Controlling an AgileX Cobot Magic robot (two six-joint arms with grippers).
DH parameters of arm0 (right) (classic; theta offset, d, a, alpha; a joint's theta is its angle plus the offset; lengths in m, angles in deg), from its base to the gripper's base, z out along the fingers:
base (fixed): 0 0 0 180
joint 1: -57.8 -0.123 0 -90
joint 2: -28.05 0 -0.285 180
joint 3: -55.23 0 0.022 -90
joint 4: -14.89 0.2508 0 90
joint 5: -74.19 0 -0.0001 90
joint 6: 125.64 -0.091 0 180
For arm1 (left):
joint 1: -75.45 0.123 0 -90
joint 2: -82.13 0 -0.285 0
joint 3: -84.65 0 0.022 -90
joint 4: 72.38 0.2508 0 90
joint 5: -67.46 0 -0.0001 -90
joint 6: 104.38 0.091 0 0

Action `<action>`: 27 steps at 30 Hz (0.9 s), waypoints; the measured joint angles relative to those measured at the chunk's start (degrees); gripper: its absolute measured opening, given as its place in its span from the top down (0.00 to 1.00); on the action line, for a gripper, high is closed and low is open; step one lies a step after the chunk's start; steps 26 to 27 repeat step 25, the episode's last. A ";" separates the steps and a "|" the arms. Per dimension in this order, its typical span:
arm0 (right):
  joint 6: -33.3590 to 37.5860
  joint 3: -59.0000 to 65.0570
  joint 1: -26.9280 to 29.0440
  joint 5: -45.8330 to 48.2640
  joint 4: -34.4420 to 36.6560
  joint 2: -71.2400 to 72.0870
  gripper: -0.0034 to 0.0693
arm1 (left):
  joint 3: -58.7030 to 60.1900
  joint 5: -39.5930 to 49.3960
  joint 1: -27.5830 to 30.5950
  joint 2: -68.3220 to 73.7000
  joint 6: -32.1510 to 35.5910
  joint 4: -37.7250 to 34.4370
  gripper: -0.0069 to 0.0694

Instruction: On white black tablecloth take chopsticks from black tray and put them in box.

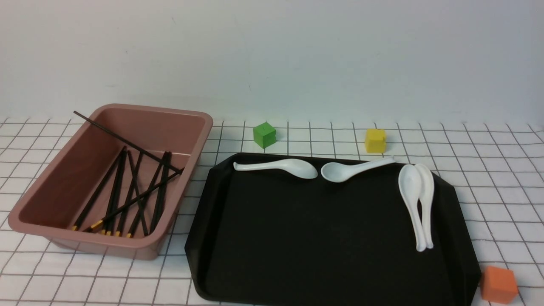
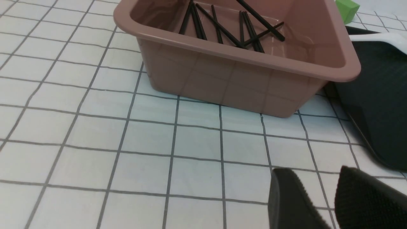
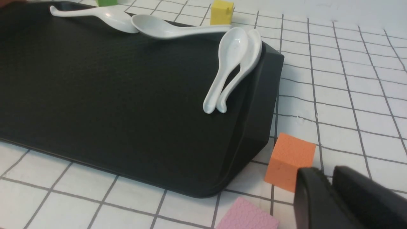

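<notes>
- Front view: neither arm shows. The chopsticks all lie crossed inside the box, one leaning up over its left rim. The black tray beside it on the tablecloth carries only four white spoons. A green cube and a yellow cube sit beyond the tray, and an orange cube sits at its near right corner.
- Left wrist view: the left end effector has its two padded fingers spread with a clear gap and nothing between them. The box, holding the chopsticks, sits ahead of it and well apart.
- Right wrist view: the right end effector shows only a narrow slit between its fingers and grips nothing. The orange cube lies just ahead of it, a pink pad beside it, and the tray beyond.
</notes>
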 joint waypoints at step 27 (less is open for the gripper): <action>0.00 0.00 0.00 0.00 0.00 0.00 0.75 | 0.00 0.00 0.00 0.00 0.00 0.00 0.60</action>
